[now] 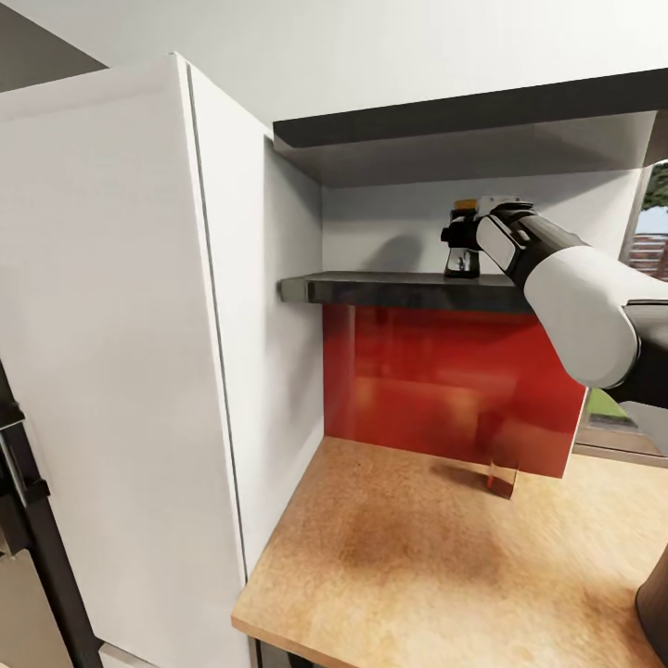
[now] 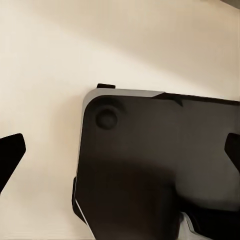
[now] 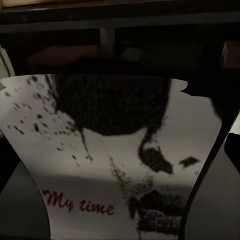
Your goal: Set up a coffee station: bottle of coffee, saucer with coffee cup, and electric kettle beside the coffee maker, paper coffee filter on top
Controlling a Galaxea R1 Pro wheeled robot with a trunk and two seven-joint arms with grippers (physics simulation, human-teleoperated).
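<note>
Right gripper (image 1: pixel 461 243) is up at the kitchen shelf (image 1: pixel 408 289), with the bottle of coffee (image 1: pixel 462 255) standing on the dark shelf board between its black fingers. In the right wrist view the bottle's label (image 3: pixel 115 165), printed "My time" under a dark coffee-bean picture, lies very close to the camera, and a dark finger (image 3: pixel 212 165) runs along one side of it. The fingers bracket the bottle, but whether they press on it or merely stand beside it I cannot tell.

The main risk, as I judge it, is a weak or off-centre hold: if the fingers close only on the edge of the bottle, it could twist or slip when lifted and drop onto the wooden countertop (image 1: pixel 417 566) below. A second risk is the tight niche. The upper shelf (image 1: pixel 464 111) overhangs just above the arm, and the white cabinet side (image 1: pixel 232 306) closes the niche on one side, so a lift that goes too high or a sideways pull could knock the bottle or the right forearm (image 1: pixel 584 306) against them. Drawing straight back before lowering looks safest.

Below the shelf a red backsplash panel (image 1: pixel 445 390) backs the countertop. A dark brown object (image 1: pixel 654 603) shows at the picture's edge on the counter; what it is I cannot tell.

Left gripper (image 2: pixel 120 165) hangs with its finger tips wide apart over a dark rounded panel (image 2: pixel 150 165), holding nothing.
</note>
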